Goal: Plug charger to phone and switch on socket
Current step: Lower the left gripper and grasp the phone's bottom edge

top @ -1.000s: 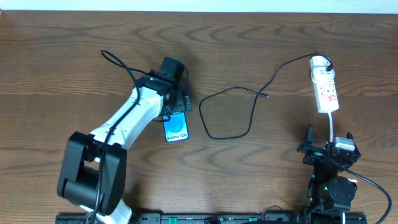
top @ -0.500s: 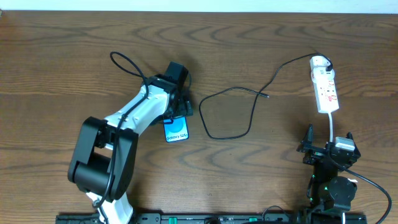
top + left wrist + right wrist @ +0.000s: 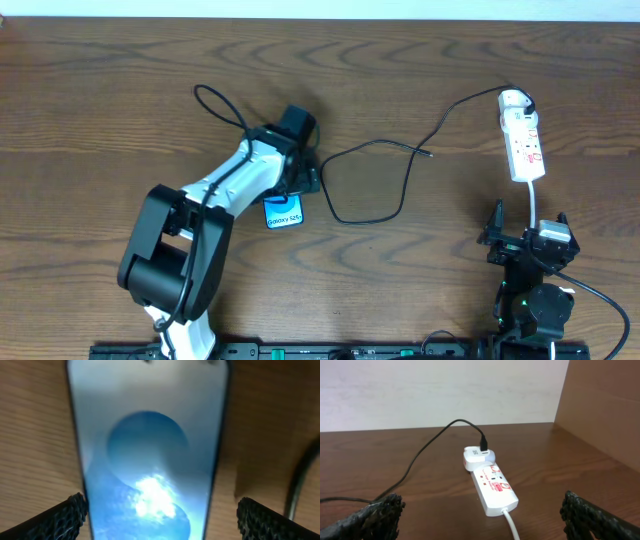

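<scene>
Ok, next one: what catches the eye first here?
The glowing cyan phone mid-table, the left gripper open astride it. At far right the white socket holds the charger, whose black cable loops loose towards the phone; the right gripper sits open near the front edge.

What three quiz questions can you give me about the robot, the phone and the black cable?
1. True or false: the charger's loose tip is already plugged into the phone.
2. Pick one. The left gripper is: A shut on the charger, B open with one finger on each side of the phone, C lifted far away from everything.
3. Fill the gap: the charger's plug head sits in the white ____.
Key: 1 false; 2 B; 3 socket.
</scene>
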